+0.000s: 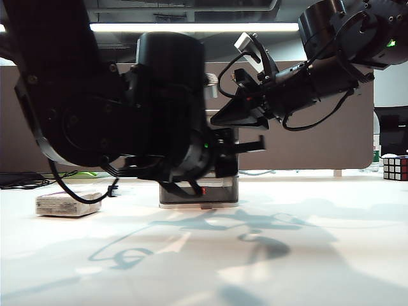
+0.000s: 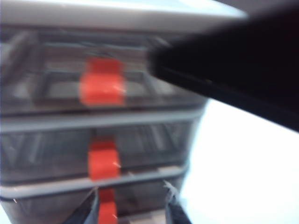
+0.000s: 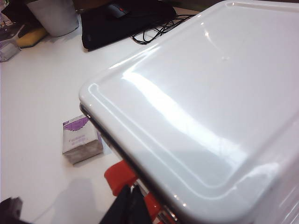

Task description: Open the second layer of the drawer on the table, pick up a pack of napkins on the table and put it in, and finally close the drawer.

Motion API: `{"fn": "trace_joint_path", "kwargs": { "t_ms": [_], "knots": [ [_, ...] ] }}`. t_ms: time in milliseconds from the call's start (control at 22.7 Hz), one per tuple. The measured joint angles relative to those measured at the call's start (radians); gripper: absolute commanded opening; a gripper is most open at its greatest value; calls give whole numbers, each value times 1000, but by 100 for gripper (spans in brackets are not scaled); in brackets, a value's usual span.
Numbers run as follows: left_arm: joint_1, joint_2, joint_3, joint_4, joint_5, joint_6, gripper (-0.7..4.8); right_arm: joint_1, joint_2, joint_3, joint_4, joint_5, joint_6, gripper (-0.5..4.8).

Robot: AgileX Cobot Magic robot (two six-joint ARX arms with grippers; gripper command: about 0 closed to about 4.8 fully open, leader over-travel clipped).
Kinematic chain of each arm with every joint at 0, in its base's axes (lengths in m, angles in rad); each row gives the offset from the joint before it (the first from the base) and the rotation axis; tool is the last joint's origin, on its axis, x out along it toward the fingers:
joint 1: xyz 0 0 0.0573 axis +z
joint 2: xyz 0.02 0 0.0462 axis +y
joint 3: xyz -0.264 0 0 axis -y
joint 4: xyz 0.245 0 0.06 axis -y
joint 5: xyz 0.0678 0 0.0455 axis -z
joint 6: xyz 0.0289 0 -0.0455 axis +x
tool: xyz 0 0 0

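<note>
The drawer fills the left wrist view, its three smoky fronts each carrying a red-orange tab. The second layer has its tab in the middle; blur hides whether it is pulled out. My left gripper is open at the bottom front, its fingers standing apart beside the lowest tab. My right gripper hangs over the cabinet's white top at the front edge, fingers pressed together near a red tab. The pack of napkins lies on the table left of the cabinet.
My left arm hides most of the cabinet in the exterior view. A Rubik's cube sits at the far right. Behind the cabinet are a black pad with cables and a white cup. A brown partition closes the back.
</note>
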Motion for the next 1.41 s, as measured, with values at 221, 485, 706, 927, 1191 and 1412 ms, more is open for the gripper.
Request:
{"fn": "trace_joint_path", "kwargs": {
  "t_ms": [221, 485, 706, 927, 1191, 1412],
  "knots": [
    [-17, 0, 0, -19, -50, -7, 183, 0, 0, 0, 0, -1, 0, -5],
    [34, 1, 19, -25, -32, -31, 183, 0, 0, 0, -6, -3, 0, -4],
    [41, 5, 68, -60, -6, -31, 183, 0, 0, 1, -6, -3, 0, -5],
    [44, 9, 89, -125, -1, -31, 182, 0, 0, 1, -6, -3, 0, -5],
    [45, 9, 89, -130, -8, -31, 180, 0, 0, 1, -14, -3, 0, -5],
    [55, 22, 89, -124, -4, -31, 153, 0, 0, 1, -14, -4, 0, -5]
  ]
}}
